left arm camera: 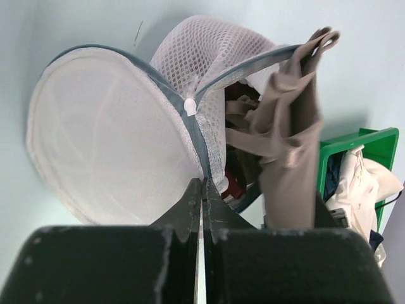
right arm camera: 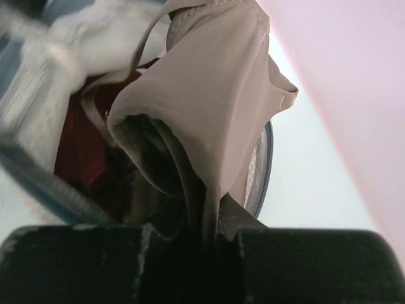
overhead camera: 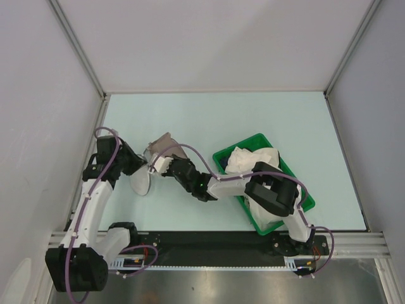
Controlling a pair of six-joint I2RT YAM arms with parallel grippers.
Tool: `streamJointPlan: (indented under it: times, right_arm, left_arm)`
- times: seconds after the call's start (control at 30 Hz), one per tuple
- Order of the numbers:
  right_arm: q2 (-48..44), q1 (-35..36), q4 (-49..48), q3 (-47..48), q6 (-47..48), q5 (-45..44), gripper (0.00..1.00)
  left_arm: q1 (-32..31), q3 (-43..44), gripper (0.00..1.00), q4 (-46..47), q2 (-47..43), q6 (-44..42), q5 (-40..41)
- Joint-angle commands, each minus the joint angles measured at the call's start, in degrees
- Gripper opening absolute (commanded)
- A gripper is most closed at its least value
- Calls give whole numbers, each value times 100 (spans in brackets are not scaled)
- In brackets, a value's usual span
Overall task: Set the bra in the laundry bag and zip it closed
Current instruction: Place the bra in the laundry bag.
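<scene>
Left fingers (left arm camera: 188, 215) pinching laundry bag (left arm camera: 107, 145) rim, right fingers (right arm camera: 183, 239) gripping bra (right arm camera: 215, 95).

Bra (left arm camera: 288, 145), taupe w/ red inside, half in open white mesh laundry bag (left arm camera: 107, 139).

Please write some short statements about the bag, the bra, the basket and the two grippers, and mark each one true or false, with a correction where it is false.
1. The laundry bag is zipped closed. False: its two halves stand apart, open.
2. The right gripper is shut on the bra. True.
3. The left gripper is shut on the bag's zipper rim. True.
4. The green basket is empty. False: it holds white garments.
5. The bra lies wholly inside the bag. False: part of it sticks out past the rim.
</scene>
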State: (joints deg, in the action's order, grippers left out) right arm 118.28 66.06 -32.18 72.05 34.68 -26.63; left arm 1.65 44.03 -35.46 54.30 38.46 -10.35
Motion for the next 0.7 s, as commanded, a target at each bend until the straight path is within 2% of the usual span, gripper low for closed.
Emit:
streamJointPlan:
  times: [0.0, 0.13, 0.2, 0.27, 0.4, 0.47, 0.5, 0.67]
  right_arm:
    - [221, 47, -438, -77, 899, -176, 0]
    - [424, 56, -140, 177, 1181, 183, 0]
    - [485, 47, 168, 283, 1138, 307, 4]
    - [477, 21, 823, 545, 1033, 623, 13]
    - [328, -58, 1792, 968, 498, 1098, 39]
    - [187, -76, 2338, 1109, 189, 1423, 46]
    - [152, -85, 2461, 1205, 110, 1476, 56]
    - [3, -137, 3604, 1540, -346, 1907, 71]
  left_arm:
    - [46, 457, 0, 22, 203, -268, 182]
    - [46, 571, 0, -13, 265, -365, 243]
    - [37, 580, 0, -22, 256, -391, 305]
    - [46, 572, 0, -31, 247, -427, 384]
    - [55, 493, 0, -75, 239, -506, 464]
    - [46, 414, 0, -75, 195, -497, 464]
    - [46, 387, 0, -49, 186, -497, 472]
    - [46, 273, 0, -13, 212, -515, 490]
